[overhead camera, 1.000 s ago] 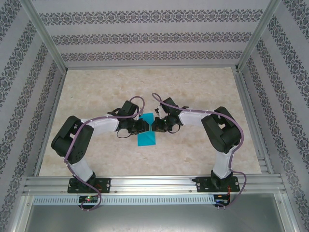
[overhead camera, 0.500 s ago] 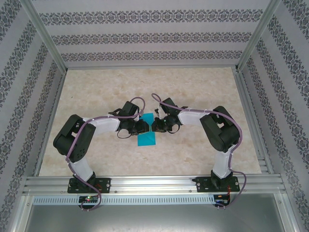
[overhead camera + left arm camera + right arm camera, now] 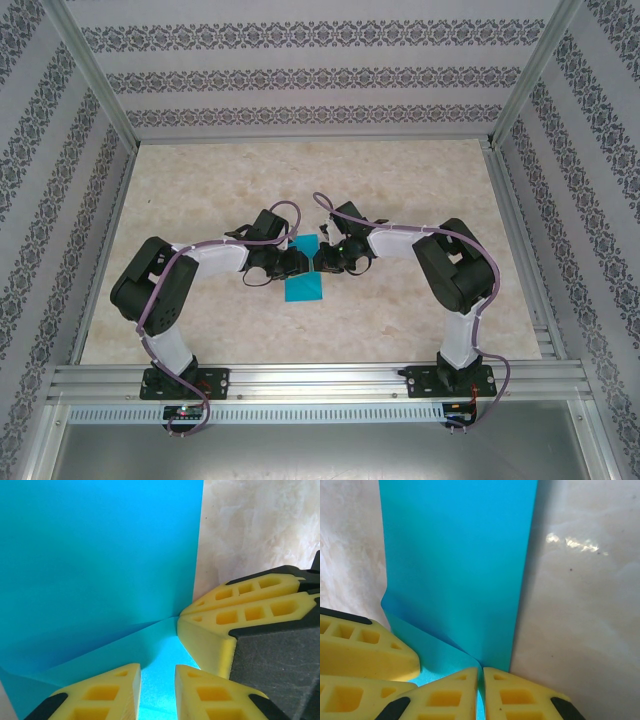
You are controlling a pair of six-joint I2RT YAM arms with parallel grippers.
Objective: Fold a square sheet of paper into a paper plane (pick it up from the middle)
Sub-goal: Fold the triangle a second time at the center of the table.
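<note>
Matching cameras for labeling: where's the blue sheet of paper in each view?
Top external: sheet near picture centre.
Left wrist: sheet covers the upper left.
Right wrist: sheet is a vertical band through the centre.
Shared landmark: beige marbled table, right of the sheet in both wrist views.

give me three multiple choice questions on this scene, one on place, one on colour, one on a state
1. Where is the square sheet of paper?
A) the table's far left corner
B) between the left hand and right hand
C) on the near rail
2. Its colour?
A) red
B) white
C) cyan-blue
3. The right hand is?
A) wide open
B) shut on the sheet
C) lifted away, holding nothing
Answers: B, the top view shows it where the hands meet; C, it is cyan-blue in every view; B, the right wrist view shows the tips pinching the paper.
</note>
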